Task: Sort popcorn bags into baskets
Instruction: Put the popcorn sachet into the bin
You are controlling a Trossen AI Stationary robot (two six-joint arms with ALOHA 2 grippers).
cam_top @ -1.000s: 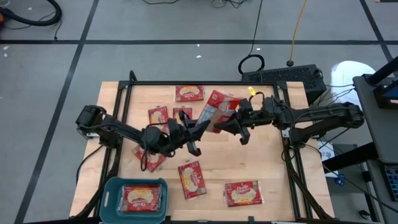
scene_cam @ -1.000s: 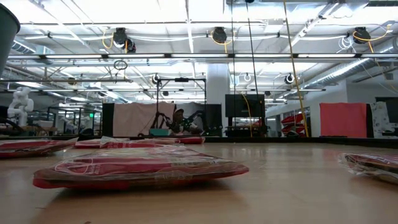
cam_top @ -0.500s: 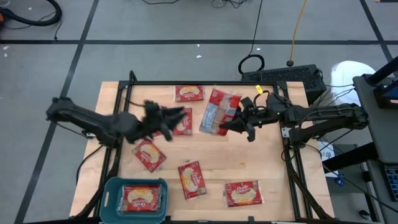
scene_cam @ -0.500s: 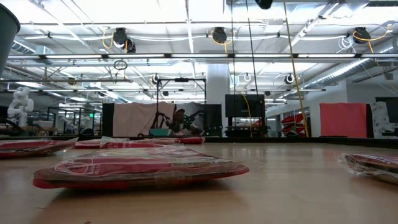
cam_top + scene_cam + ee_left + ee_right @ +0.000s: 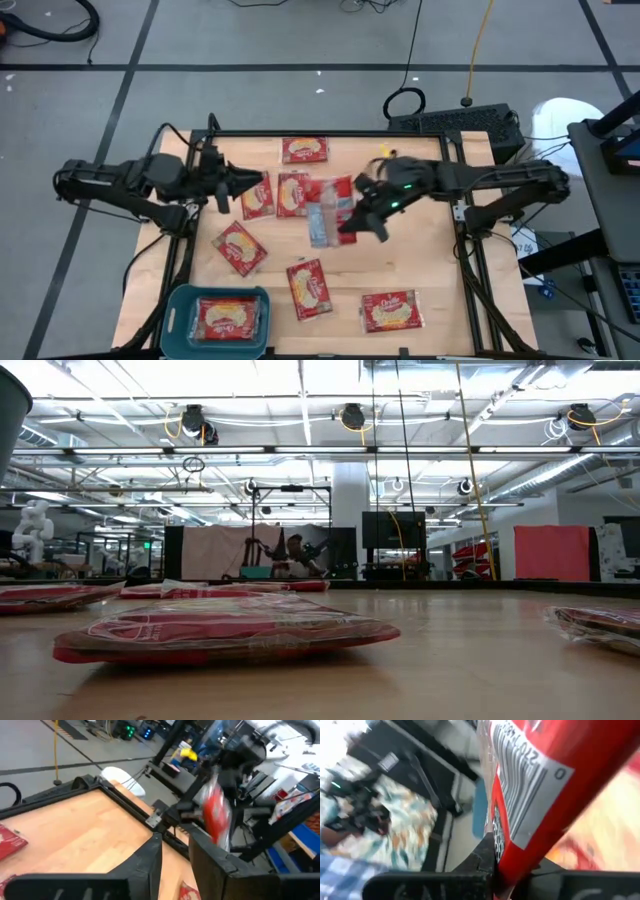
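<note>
You get bright, even light from the long ceiling lamps [image 5: 300,452], which glare white in the low view. Shadows on the table [image 5: 430,270] are soft. Both wrist views are smeared, though the bag [image 5: 545,795] just past the right gripper's fingers is fairly sharp.

— How many popcorn bags [image 5: 303,150] are there?
— Eight that I can count from above: six lying flat on the counter [image 5: 430,270], one inside the bin, one held up in the right pincer [image 5: 362,217].
— And bins?
— One teal bin [image 5: 178,305].
— Arms?
— Two, each with one pincer; the left pincer [image 5: 243,182] holds nothing.
</note>
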